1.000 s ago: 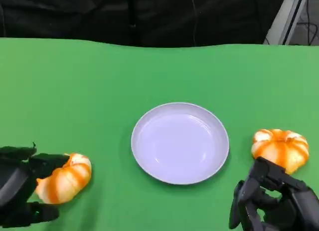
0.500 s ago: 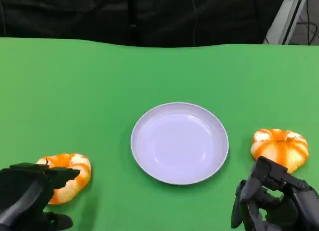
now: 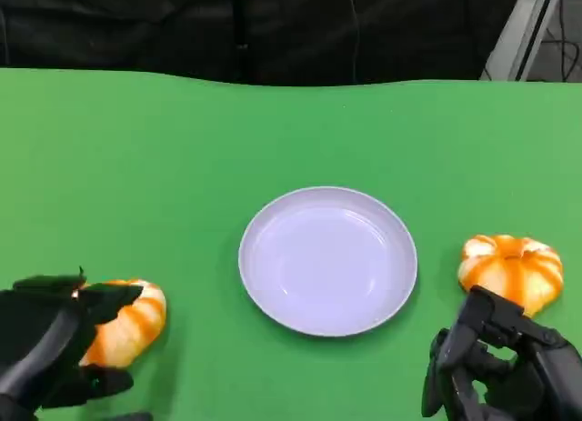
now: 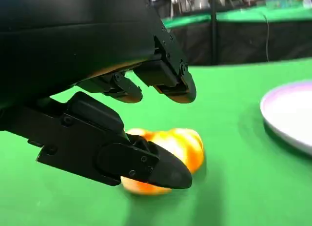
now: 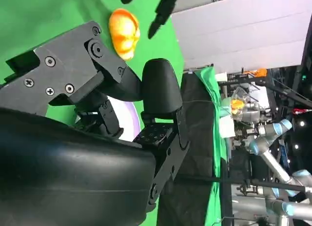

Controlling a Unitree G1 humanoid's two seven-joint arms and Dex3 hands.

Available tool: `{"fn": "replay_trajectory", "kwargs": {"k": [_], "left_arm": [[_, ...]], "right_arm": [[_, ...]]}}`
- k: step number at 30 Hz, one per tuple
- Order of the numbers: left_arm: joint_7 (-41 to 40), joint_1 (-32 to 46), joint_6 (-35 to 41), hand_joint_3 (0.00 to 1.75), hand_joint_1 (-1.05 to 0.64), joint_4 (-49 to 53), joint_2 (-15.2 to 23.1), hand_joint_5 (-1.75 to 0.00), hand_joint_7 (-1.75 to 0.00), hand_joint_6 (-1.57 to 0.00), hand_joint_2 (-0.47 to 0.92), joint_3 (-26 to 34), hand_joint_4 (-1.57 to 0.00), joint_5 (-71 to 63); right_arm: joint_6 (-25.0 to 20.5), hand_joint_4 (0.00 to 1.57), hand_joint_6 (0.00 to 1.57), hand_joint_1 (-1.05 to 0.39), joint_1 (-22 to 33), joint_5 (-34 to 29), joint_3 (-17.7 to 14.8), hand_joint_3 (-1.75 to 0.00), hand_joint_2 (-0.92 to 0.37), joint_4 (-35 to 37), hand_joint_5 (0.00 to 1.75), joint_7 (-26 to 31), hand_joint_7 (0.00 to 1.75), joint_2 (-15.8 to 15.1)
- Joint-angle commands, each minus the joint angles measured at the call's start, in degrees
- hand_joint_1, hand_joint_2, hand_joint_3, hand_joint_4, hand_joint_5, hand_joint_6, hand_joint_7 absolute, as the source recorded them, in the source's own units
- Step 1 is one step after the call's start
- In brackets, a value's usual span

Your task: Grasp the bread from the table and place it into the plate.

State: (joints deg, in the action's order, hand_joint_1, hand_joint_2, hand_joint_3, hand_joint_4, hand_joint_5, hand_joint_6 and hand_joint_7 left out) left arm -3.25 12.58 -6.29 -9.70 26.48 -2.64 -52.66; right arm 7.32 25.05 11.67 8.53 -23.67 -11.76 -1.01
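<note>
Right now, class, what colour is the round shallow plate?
Pale lavender-white plate, clearest in the head view.

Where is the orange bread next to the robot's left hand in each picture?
Head view: the left bread lies at the lower left on the green table, partly behind the left hand.
Left wrist view: it sits low in the middle, between the spread fingers.
Right wrist view: it is near the top, small and far.
Shared landmark: the white plate, also at the left wrist picture's right edge.
</note>
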Motion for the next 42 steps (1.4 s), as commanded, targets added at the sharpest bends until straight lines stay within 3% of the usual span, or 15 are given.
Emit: {"fn": "replay_trajectory", "kwargs": {"k": [1, 8, 28, 42], "left_arm": [[-2.1, -0.7, 2.7, 0.15, -0.80, 1.0, -0.8, 0.00, 0.00, -0.57, 0.92, -1.1, -0.36, -1.3], [-3.9, -2.8, 5.2, 0.11, -0.77, 6.4, -2.3, 0.00, 0.00, -0.51, 0.92, -4.2, -0.29, -1.5], [-12.0, -9.2, 2.8, 0.08, -0.78, 23.2, -1.3, -0.02, -0.01, -0.56, 0.92, -8.6, -0.37, 3.1], [-11.2, -11.7, 4.1, 0.13, -0.77, 24.5, -0.5, -0.03, -0.01, -0.56, 0.92, -10.2, -0.41, 4.4]], "right_arm": [[1.8, 0.83, 0.66, -0.13, 0.0, 0.4, -0.6, -1.21, -0.56, 0.7, 1.75, -0.7, 1.68, -0.4], [1.0, 0.83, 0.66, -0.13, 0.2, 0.6, -0.7, -1.20, -0.56, 0.3, 1.75, -0.5, 1.68, -0.3], [2.9, 0.84, 0.66, -0.13, -1.8, -0.2, -1.1, -1.23, -0.56, 4.1, 1.75, -0.6, 1.69, 0.3], [3.7, 0.83, 0.66, -0.14, -1.6, 0.1, -1.1, -1.21, -0.55, 5.4, 1.75, -0.8, 1.70, 0.6]]}}
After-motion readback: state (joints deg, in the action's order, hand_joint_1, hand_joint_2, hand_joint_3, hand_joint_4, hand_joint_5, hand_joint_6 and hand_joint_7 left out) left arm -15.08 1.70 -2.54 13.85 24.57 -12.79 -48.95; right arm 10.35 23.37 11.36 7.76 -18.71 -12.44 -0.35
